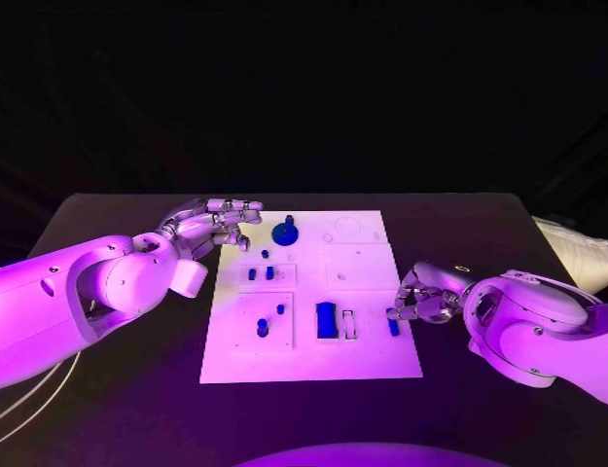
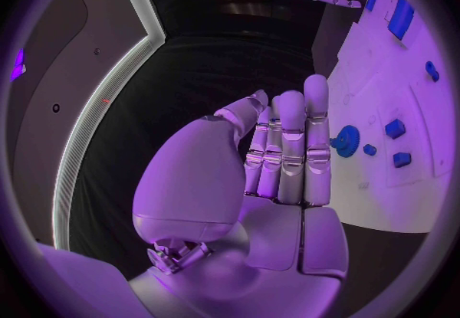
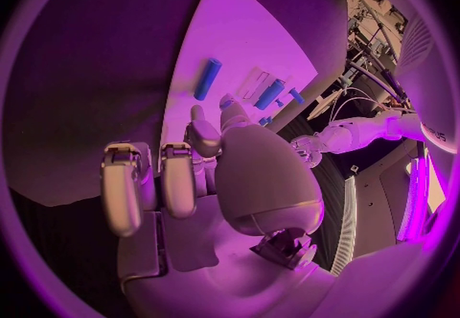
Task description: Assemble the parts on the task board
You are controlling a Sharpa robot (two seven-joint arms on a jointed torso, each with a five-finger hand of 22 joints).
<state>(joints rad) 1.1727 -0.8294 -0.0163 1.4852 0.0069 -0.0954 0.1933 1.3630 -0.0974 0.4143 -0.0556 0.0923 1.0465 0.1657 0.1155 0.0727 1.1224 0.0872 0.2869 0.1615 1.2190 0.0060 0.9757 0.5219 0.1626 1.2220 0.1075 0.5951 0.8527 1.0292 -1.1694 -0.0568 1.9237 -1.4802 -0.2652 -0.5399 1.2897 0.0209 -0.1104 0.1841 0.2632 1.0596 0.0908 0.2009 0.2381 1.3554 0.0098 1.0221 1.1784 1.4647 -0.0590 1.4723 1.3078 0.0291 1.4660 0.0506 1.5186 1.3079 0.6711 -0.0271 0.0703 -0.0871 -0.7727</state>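
Head view: white task board (image 1: 360,292) mid black table (image 1: 107,214). Left hand (image 1: 220,226) at board's far left corner, fingers curled over edge, holding nothing; round blue gear (image 1: 285,233) just beside fingertips, apart. Right hand (image 1: 418,302) at board's right edge, fingers curled near small blue peg (image 1: 392,321); grip on it cannot be told. Blue block (image 1: 328,320) nearer board's middle.

Left wrist view: left hand (image 2: 278,157) fingers straight, together, empty; gear (image 2: 347,140) to the right of fingers.

Right wrist view: right hand (image 3: 206,172) over board (image 3: 240,34); blue peg (image 3: 207,79) ahead of fingers, apart.
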